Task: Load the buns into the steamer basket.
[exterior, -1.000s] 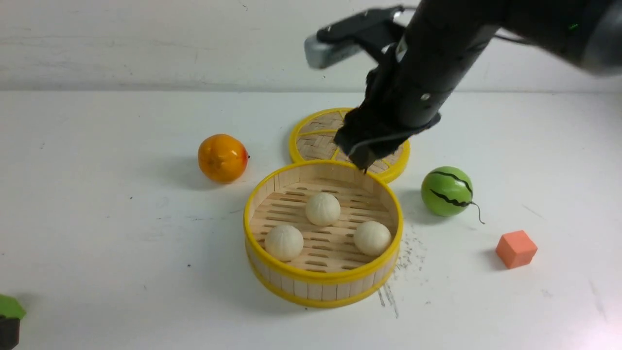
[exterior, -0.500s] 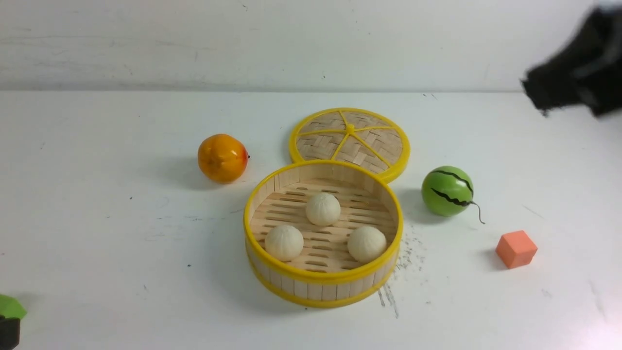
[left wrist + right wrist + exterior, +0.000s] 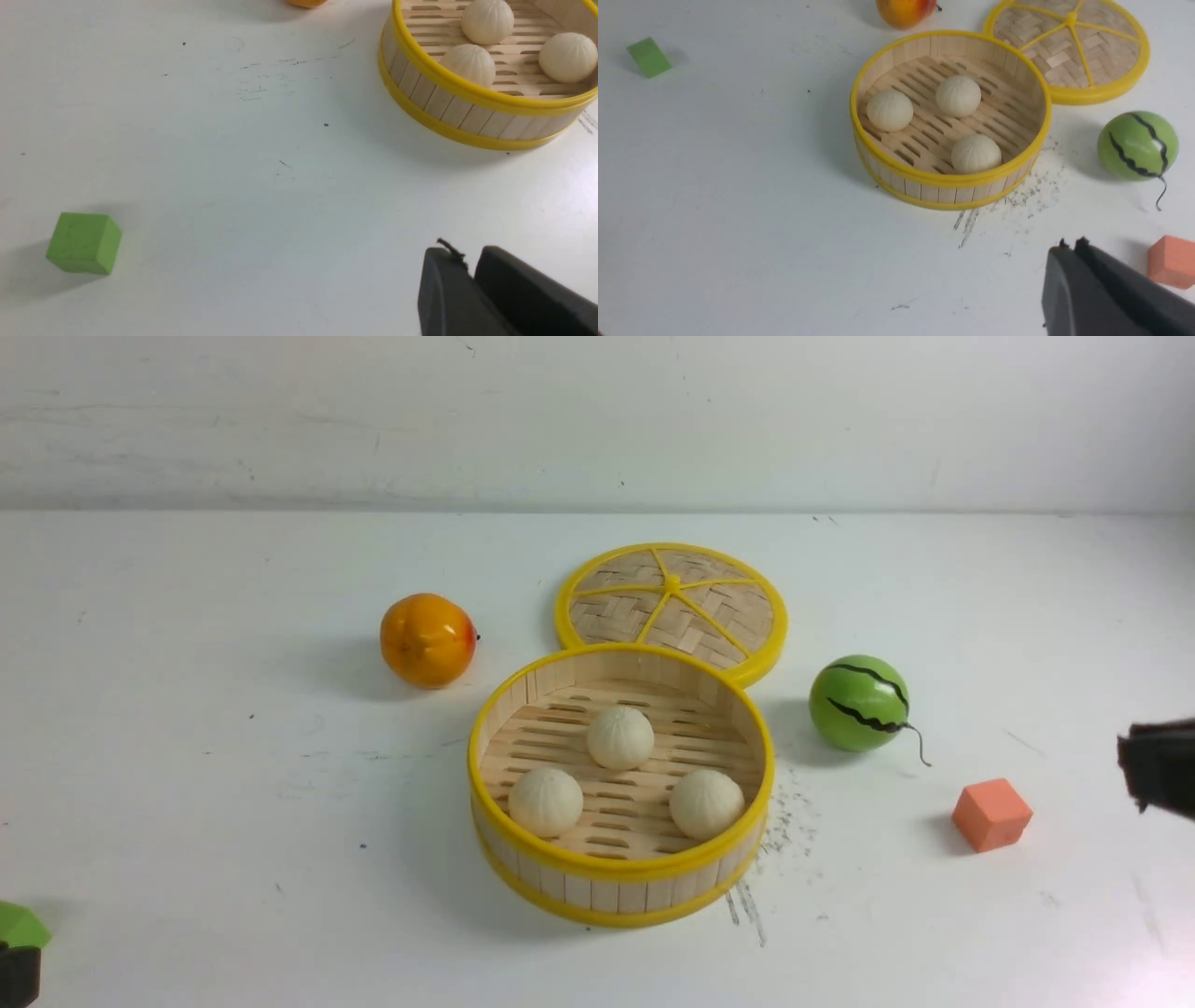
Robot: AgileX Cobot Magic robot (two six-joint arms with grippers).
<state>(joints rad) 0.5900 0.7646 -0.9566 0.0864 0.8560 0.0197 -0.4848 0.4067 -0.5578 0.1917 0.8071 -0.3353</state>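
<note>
Three small cream-white buns [image 3: 621,738] with faint pleats sit spaced apart inside the steamer basket [image 3: 622,870], a round, shallow bamboo one with yellow rims, on a pale bench [image 3: 280,756]. One bun lies toward the far side of the slatted floor, one near the left wall, one near the right. The right tool [image 3: 1153,765] is well apart from them, off to the right beyond a pink block [image 3: 992,815], its fingers clenched together on nothing. The left tool [image 3: 460,261] is also well away, at the near left corner beside a green block [image 3: 85,242], its fingers slightly open and empty. Just behind the basket lies a woven lid [image 3: 672,602] with yellow spokes. An orange fruit [image 3: 428,640] rests to the left, and a green striped ball [image 3: 859,703] to the right.
</note>
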